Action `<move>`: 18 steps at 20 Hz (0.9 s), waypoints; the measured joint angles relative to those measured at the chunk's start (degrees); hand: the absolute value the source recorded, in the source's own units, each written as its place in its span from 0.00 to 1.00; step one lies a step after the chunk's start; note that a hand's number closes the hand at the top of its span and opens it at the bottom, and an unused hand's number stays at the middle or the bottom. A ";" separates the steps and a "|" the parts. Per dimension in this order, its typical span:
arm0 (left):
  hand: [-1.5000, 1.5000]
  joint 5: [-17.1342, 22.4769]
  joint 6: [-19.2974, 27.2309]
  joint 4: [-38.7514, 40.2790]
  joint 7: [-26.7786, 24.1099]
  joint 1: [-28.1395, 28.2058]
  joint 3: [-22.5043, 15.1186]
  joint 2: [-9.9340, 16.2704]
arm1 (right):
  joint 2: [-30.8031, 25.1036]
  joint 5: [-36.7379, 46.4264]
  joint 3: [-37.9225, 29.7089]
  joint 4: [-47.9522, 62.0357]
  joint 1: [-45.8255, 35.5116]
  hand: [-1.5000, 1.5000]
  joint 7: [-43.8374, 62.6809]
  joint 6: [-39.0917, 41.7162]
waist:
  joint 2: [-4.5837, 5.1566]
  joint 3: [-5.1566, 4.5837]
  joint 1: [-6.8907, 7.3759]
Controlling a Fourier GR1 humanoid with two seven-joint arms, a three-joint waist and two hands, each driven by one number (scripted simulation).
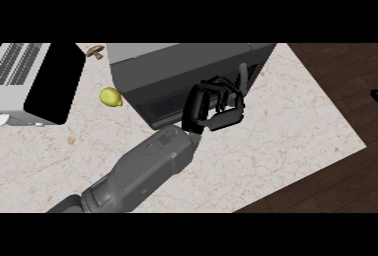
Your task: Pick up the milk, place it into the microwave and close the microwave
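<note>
Milk is hidden from me, so I cannot tell where it sits or which way its long axis points. My left hand (pixel 214 107) is against the dark front of the microwave (pixel 170 70), fingers curled together with nothing visibly held. I see a lemon (pixel 111 96) just left of the microwave on the counter (pixel 295 130).

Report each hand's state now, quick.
Right hand: not in view.
Left hand: fingers curled against the microwave door; whether it holds anything cannot be told.
</note>
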 measured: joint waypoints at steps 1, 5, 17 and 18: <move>1.00 0.19 -0.04 0.17 -0.19 -0.13 -0.19 -0.03 | -0.16 -0.27 -0.09 0.04 -0.14 0.00 0.15 -0.01 | 0.00 0.01 0.05; 1.00 0.96 -0.17 0.42 -1.27 -0.36 -0.59 -0.01 | -0.52 -1.32 -0.28 0.11 -0.74 0.00 0.57 -0.03 | 0.16 0.05 0.04; 1.00 3.50 -0.14 1.48 -3.18 -1.09 -1.89 0.00 | -2.78 -6.03 1.39 -0.73 -1.69 0.00 2.86 3.05 | 0.13 0.09 -0.22; 1.00 3.66 -0.11 1.66 -3.36 -1.17 -1.99 0.00 | -2.97 -6.39 1.38 -0.73 -1.68 0.00 3.03 3.15 | 0.12 0.10 -0.31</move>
